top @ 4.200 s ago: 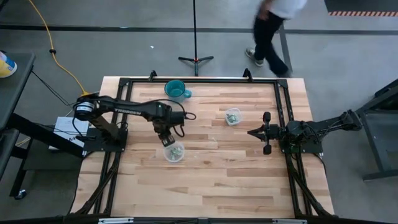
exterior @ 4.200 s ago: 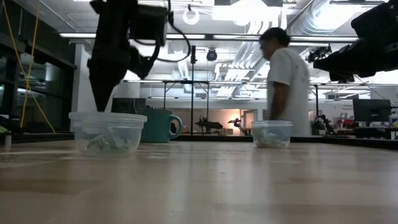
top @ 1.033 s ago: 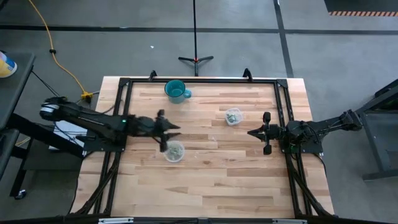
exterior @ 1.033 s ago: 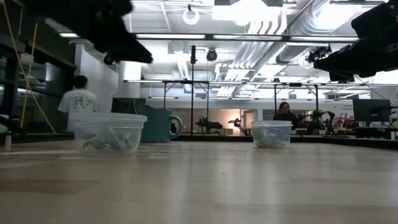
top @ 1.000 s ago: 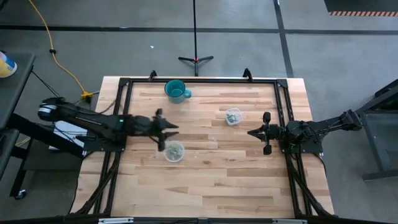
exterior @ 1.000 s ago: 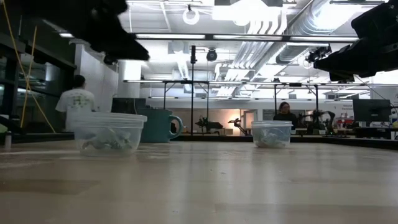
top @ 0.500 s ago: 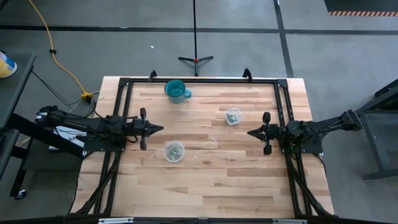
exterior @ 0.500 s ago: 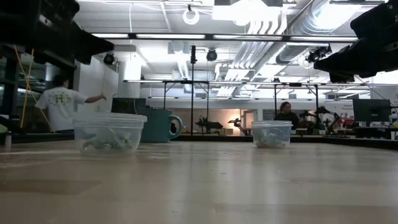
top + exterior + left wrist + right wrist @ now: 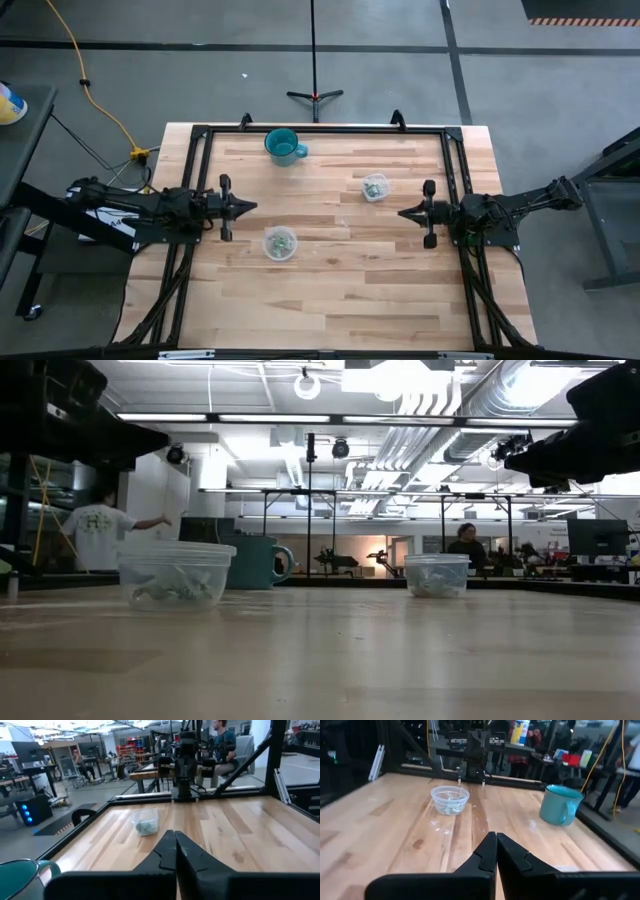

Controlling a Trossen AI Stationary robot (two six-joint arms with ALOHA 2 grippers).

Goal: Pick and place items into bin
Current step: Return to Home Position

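Pale green-grey items (image 9: 172,592) inside clear bin (image 9: 176,550)

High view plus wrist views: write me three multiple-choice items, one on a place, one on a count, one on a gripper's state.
1. Where is the teal mug? A. by the table's edge at the top of the high view; B. at its centre; C. on the floor.
2. How many clear bins stand on it? A. one; B. two; C. three.
3. The left gripper is: A. shut, empty; B. wide open; C. shut on the mug.
Key: A, the mug stands just inside that edge; B, both show in the high view; A, the left wrist view shows its fingers pressed together, nothing between.
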